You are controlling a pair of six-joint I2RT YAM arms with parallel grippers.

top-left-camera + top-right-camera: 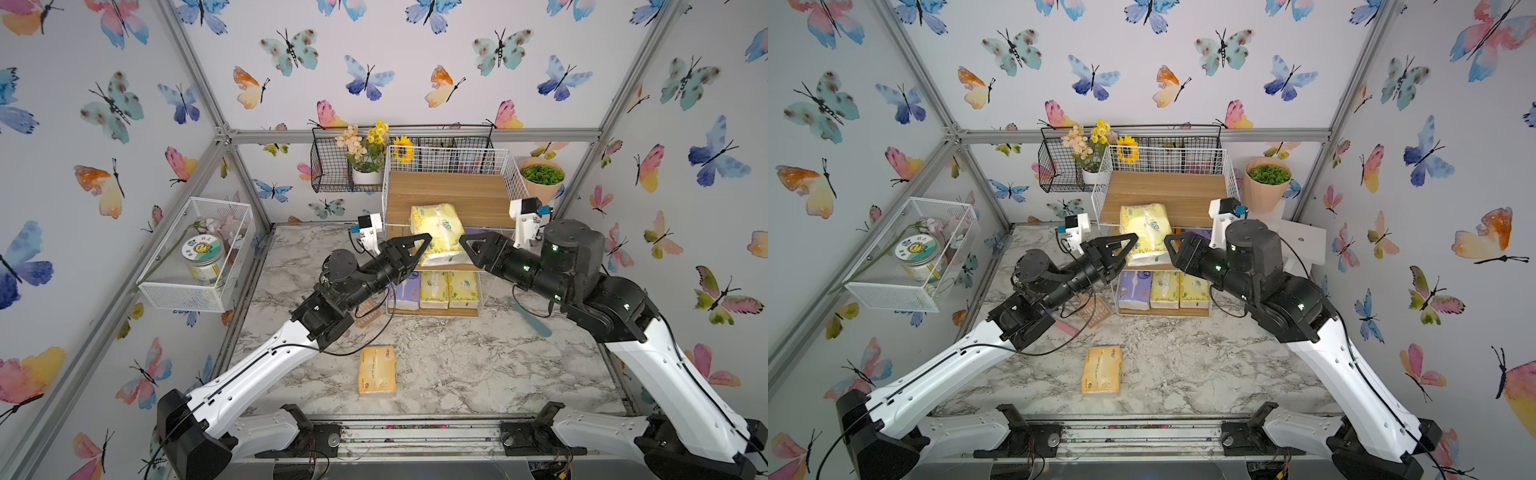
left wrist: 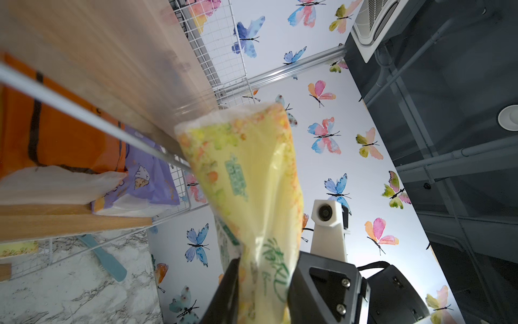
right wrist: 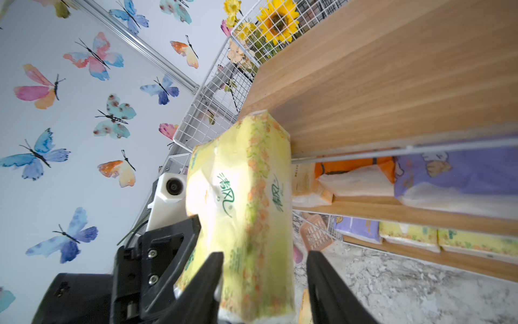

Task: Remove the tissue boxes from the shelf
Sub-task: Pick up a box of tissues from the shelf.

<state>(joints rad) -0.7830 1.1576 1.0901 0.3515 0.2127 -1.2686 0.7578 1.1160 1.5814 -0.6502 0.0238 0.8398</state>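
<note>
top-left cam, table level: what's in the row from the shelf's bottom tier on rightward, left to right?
lilac tissue pack → yellow tissue pack → second yellow tissue pack → teal flat tool

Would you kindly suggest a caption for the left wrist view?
Left gripper pinching a yellow tissue pack near the shelf holding an orange pack and a purple pack.
</note>
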